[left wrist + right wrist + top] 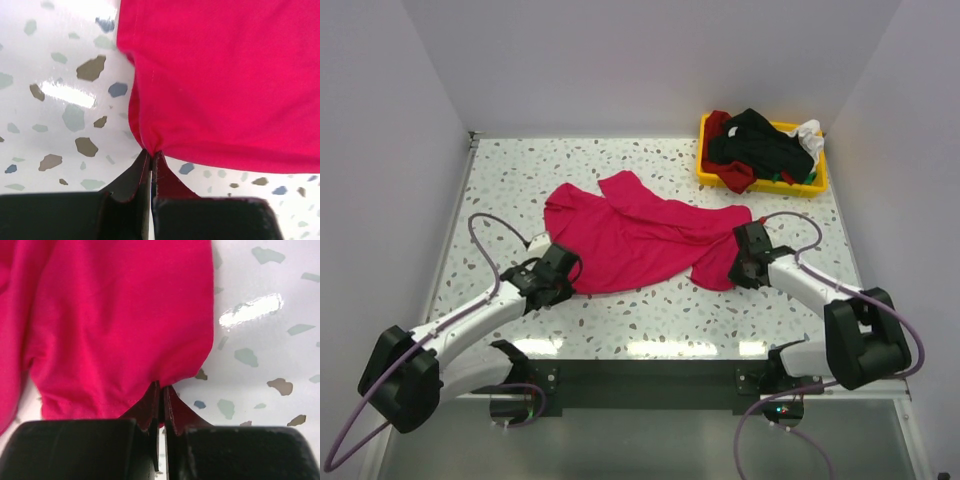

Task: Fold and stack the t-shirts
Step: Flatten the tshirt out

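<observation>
A crimson-pink t-shirt (638,235) lies crumpled across the middle of the speckled table. My left gripper (567,270) is shut on its near left edge; in the left wrist view the cloth (225,85) bunches into the closed tips of the gripper (151,152). At the shirt's near right edge my right gripper (740,258) is shut too, with the cloth (115,325) pinched at the tips of that gripper (162,386). More t-shirts, black (760,145), dark red (732,172), white (810,135) and a bit of green, are piled in the bin.
The yellow plastic bin (815,185) stands at the table's back right corner. White walls close the table at the back and both sides. Bare speckled table (510,190) shows to the left of the shirt and in front of it.
</observation>
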